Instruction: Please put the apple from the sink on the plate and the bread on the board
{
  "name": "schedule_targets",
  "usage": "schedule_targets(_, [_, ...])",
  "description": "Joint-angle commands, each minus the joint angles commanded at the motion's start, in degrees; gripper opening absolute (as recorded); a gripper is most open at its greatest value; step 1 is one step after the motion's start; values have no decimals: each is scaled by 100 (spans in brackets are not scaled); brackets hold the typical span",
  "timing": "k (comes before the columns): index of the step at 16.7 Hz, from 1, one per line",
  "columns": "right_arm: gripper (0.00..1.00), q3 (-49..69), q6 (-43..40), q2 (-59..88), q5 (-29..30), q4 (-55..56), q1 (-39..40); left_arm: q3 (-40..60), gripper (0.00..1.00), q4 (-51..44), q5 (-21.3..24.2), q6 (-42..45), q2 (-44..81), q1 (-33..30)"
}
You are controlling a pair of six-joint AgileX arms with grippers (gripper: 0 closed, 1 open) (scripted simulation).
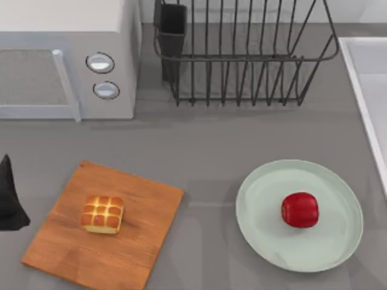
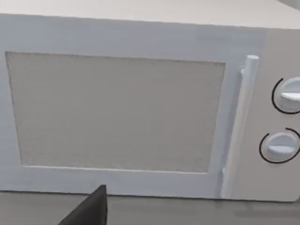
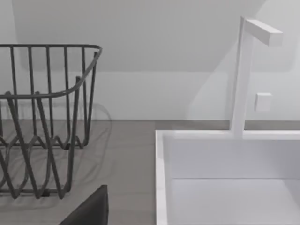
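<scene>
Bread [image 1: 102,214] sits on the board [image 1: 139,254], apple [image 1: 300,209] on the plate [image 1: 266,232]; left gripper [image 1: 11,199] beside the board, state untellable.

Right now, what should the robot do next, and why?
Probably nothing more than keeping both arms parked. The apple already sits on the plate, and the bread lies on the board. The left arm is at the table's left edge, away from both.

One apple [image 1: 300,209], one mint-green plate [image 1: 266,232], one grid-scored bun of bread [image 1: 103,214], one wooden cutting board [image 1: 133,254], one microwave [image 1: 66,60] with two dials, one wire dish rack [image 1: 248,54], one sink [image 1: 366,78], one faucet [image 3: 243,75].
</scene>
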Motion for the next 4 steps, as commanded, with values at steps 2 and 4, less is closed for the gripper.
schedule_targets(2, [100, 0, 0, 0, 0, 0, 0, -179, 100, 235, -6, 269, -268, 111])
schedule_targets(4, [100, 0, 0, 0, 0, 0, 0, -213, 100, 277, -7, 313, -312, 130])
